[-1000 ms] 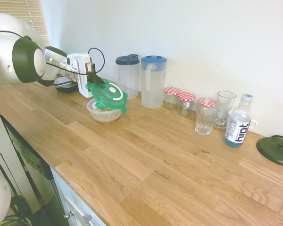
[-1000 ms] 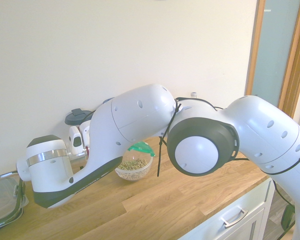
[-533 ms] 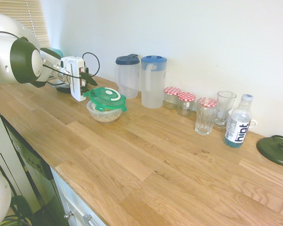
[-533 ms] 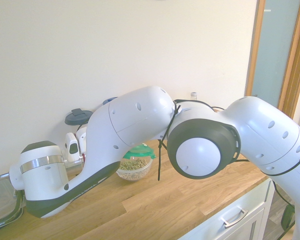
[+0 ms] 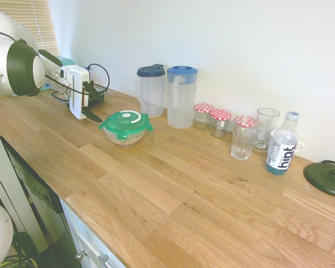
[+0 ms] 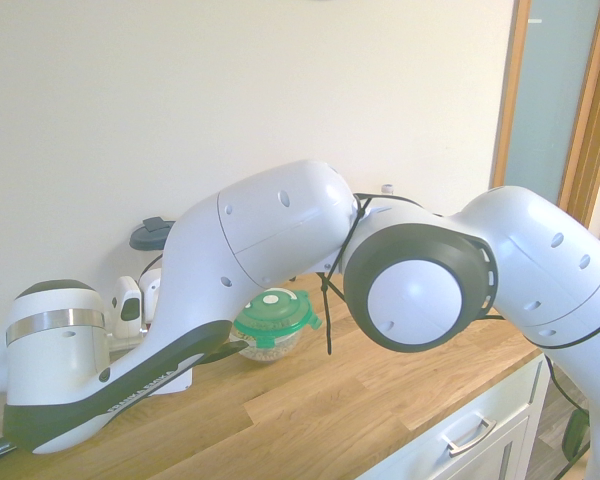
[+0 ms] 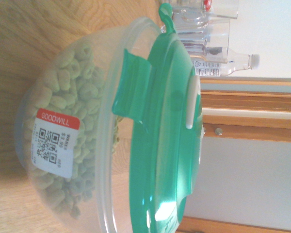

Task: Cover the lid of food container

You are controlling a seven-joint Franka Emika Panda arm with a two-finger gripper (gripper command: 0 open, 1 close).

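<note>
Spread at gripper [image 5: 97, 108], nothing pinched. Grasp lid [image 5: 121, 120] by rim: likely light, stiff, slick. Steady food container [image 5: 125, 139] low.

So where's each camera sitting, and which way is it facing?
First exterior: above the counter, facing the wall; arm and claw enter from picture left.
Second exterior: opposite side, toward wall and doorway; arm fills the middle.
Wrist: on the arm, close beside the bowl; no claw visible.
All share the green lid.
</note>
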